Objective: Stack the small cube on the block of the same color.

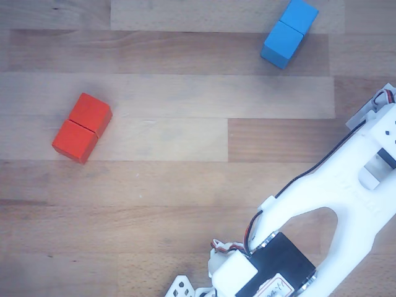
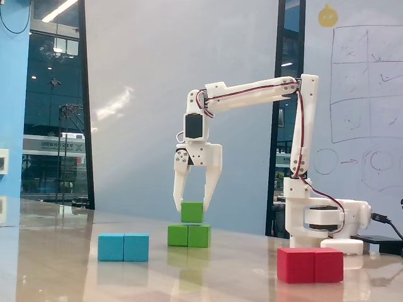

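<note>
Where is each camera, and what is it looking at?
Other view: up above, looking straight down at the wooden table; the arm's white links fill the lower right corner.
Fixed view: low at table height, looking sideways; the whole arm shows, its gripper around the small green cube on the green block.
Both show the red block and blue block.

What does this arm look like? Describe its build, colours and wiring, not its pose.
White plastic arm on a white base, with black servo blocks at the joints. Thin red-and-black cables run along the links. The end effector has two white tapered fingers.
</note>
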Motion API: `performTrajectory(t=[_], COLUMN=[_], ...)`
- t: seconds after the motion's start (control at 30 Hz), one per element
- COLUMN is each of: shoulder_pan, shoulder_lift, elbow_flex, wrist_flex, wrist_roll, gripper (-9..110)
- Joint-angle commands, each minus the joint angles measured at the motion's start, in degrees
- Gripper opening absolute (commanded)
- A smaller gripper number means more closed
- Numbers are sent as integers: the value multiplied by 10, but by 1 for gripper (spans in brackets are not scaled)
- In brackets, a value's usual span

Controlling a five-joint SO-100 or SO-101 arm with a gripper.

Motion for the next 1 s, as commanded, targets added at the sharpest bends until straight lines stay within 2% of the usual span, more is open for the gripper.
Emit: performTrajectory(t=[0.0,0.43,0.97], shoulder_pan=[1,1,-5], shoulder_lift=[6,-16,-7], elbow_flex=[-57,-57,-56], wrist_flex=[4,9,15], wrist_roll=[-4,-4,-4], gripper=[4,22,24])
